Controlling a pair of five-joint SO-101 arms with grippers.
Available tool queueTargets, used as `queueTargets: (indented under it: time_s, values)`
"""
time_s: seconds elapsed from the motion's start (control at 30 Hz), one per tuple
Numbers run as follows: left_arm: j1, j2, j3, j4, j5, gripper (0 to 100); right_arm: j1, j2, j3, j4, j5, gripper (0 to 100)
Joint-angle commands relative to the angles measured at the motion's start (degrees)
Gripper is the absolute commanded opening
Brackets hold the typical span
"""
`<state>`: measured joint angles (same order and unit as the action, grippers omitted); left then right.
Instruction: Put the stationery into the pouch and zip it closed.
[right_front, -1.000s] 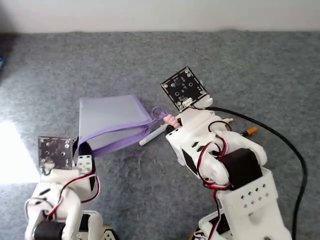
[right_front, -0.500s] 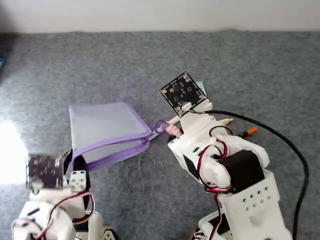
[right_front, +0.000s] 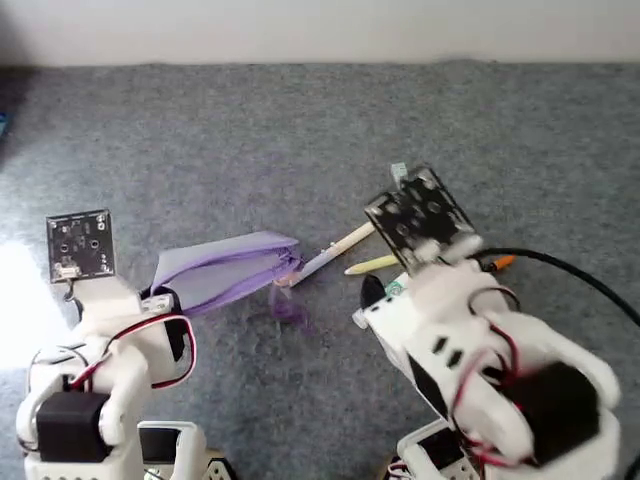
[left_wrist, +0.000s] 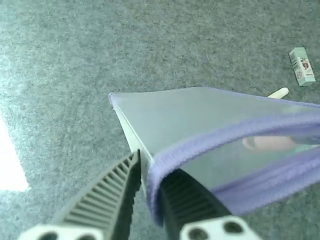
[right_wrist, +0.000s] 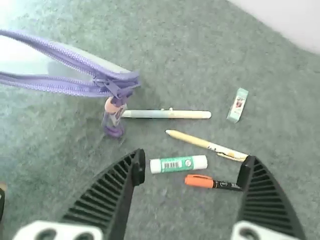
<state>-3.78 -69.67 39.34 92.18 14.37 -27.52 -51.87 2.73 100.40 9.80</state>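
Left tool pinches the pouch edge; right tool gapes wide over stationery beside the pouch.

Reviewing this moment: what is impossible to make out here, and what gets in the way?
High view: the right arm covers the green-labelled tube and most of the orange marker.
Left wrist view: a pinkish shape behind the pouch wall is too blurred to identify.
Right wrist view: the picture's edge cuts off the pouch, so its contents stay unknown.
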Motion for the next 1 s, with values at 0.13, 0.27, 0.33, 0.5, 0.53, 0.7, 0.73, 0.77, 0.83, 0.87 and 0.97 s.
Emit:
queueTargets:
  time_s: [0.13, 0.27, 0.33, 0.5, 0.53, 0.7, 0.73, 0.77, 0.83, 0.87, 0.97]
  values:
    - [0.18, 2.64, -1.36, 0.44, 0.79, 1, 13.23, 2.51, 5.71, 1.98, -0.09, 29.6]
    - [0.09, 2.64, -1.36, 0.44, 1.05, 1, 20.18, 10.68, 11.78, 1.8, -2.46, 29.6]
    - [0.09, 2.46, -0.92, 0.44, 2.37, 1, 23.08, 16.04, 12.04, 0.57, -8.35, 29.6]
    - [0.09, 2.37, 2.42, 0.09, 4.57, 1, 28.35, 30.29, 12.04, -6.81, -19.08, 29.6]
    - [0.09, 2.37, 2.77, 0.09, 4.57, 1, 28.97, 32.84, 12.04, -8.84, -20.48, 29.6]
    - [0.09, 2.37, 2.68, 0.09, 4.31, 1, 31.6, 42.68, 12.04, -19.38, -25.05, 29.6]
    - [0.26, 2.37, 2.77, 0.09, 4.31, 1, 31.87, 44.26, 12.04, -21.49, -25.32, 29.6]
    - [0.35, 2.37, 2.86, 0.09, 4.31, 2, 31.87, 45.76, 12.04, -23.43, -25.32, 29.6]
    - [0.35, 2.55, 2.95, 0.0, 4.31, 3, 31.87, 48.48, 12.04, -26.86, -25.32, 29.6]
    - [0.09, 2.55, 2.95, -0.09, 4.31, 4, 31.87, 49.8, 12.04, -28.18, -25.32, 29.6]
    - [0.09, 2.37, 2.95, -1.23, 4.31, 5, 31.96, 53.32, 12.04, -31.25, -25.32, 29.6]
